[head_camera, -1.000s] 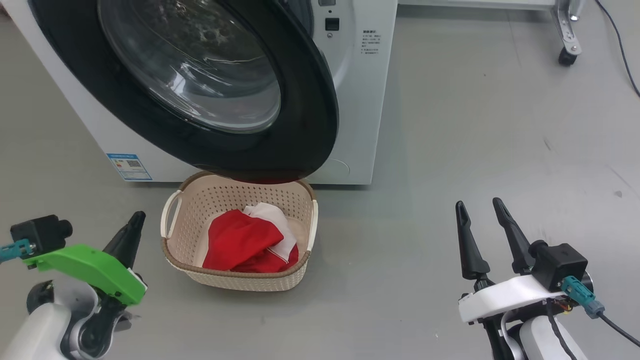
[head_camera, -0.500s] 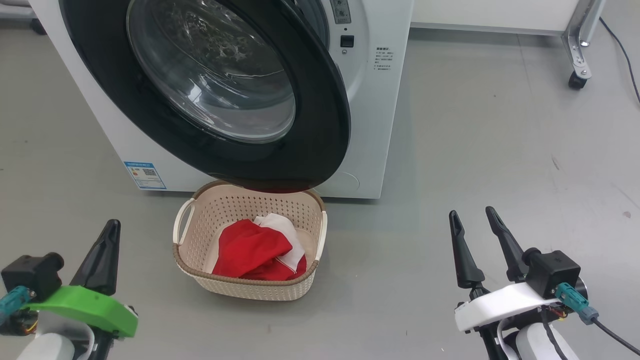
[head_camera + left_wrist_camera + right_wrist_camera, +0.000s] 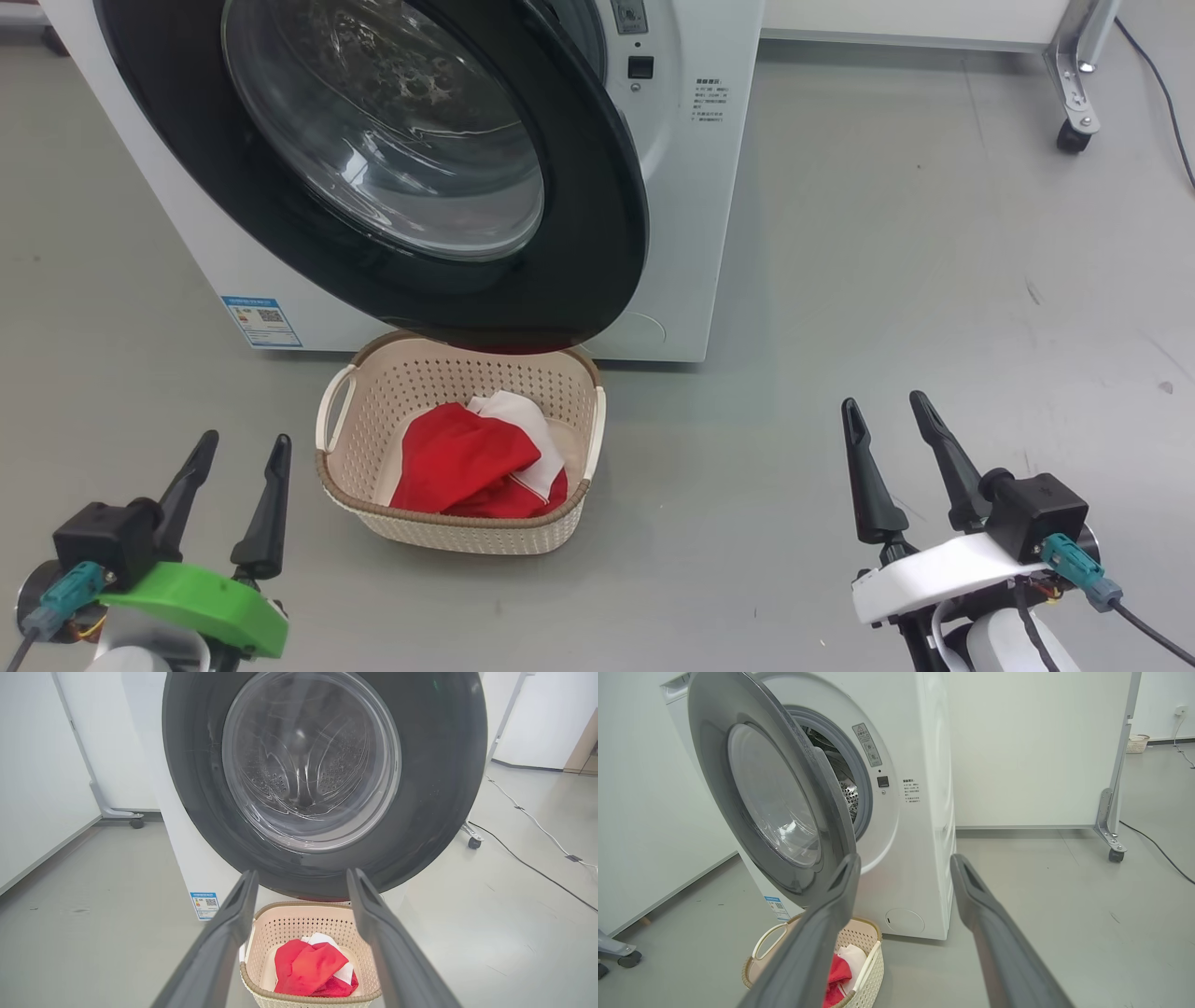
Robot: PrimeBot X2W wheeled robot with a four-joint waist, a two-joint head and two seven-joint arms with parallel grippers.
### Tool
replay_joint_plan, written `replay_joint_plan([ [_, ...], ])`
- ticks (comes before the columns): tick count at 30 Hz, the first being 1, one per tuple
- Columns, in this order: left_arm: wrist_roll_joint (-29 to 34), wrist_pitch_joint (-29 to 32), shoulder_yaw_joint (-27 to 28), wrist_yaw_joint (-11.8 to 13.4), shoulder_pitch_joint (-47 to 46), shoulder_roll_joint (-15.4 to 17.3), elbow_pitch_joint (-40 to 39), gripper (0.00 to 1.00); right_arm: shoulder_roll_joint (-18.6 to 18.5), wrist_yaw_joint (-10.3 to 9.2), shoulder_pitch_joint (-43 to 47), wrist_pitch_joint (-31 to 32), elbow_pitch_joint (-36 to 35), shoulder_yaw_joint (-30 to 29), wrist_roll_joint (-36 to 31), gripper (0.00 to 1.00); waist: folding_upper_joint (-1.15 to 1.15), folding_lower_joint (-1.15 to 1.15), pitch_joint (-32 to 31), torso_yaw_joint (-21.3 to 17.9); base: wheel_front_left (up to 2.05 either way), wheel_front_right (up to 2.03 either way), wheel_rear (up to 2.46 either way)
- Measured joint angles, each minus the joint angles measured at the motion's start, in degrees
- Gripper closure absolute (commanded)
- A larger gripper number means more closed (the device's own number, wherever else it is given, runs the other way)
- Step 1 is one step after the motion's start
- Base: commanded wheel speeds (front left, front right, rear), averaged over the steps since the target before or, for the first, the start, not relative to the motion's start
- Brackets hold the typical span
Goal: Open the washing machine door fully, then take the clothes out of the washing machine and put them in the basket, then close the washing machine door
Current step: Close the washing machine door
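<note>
One basket (image 3: 457, 534) right of left claw (image 3: 245, 439) (clothes (image 3: 462, 465) inside)

1. The washing machine (image 3: 695, 233) is white, its label (image 3: 261, 322) at frame left blue.
2. The washing machine door (image 3: 597, 243): glossy black rim, clear glass centre.
3. The basket (image 3: 467, 537) is cream, dotted with holes, with a brown woven-look rim.
4. The clothes (image 3: 462, 462) are bright red with white panels.
5. The left gripper (image 3: 245, 439) has a green mount, the right gripper (image 3: 882, 401) a white one; fingers (image 3: 866, 476) dark.
6. The floor (image 3: 840, 280) is grey.

The head camera looked down at the basket (image 3: 448, 537) and washing machine door (image 3: 597, 233), while both wrist cameras faced the same pair from low near the floor (image 3: 887, 280).
</note>
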Motion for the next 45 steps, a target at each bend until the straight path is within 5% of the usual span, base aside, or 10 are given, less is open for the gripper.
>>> replay_joint_plan([
  [44,8.35,0.00,6.04,-0.77,3.55,-5.52,-5.86,0.00,0.34,0.26,-0.13,0.00,-0.91,-0.89,-0.86,0.00,0.00,0.00,2.50,-0.92,0.00,0.00,0.00],
  [45,8.51,0.00,6.03,-0.98,3.55,-5.59,-5.87,0.00,0.35,0.26,-0.20,0.00,-0.97,-0.89,-0.96,0.42,0.00,0.00,2.70,-0.86,0.00,0.00,0.00],
])
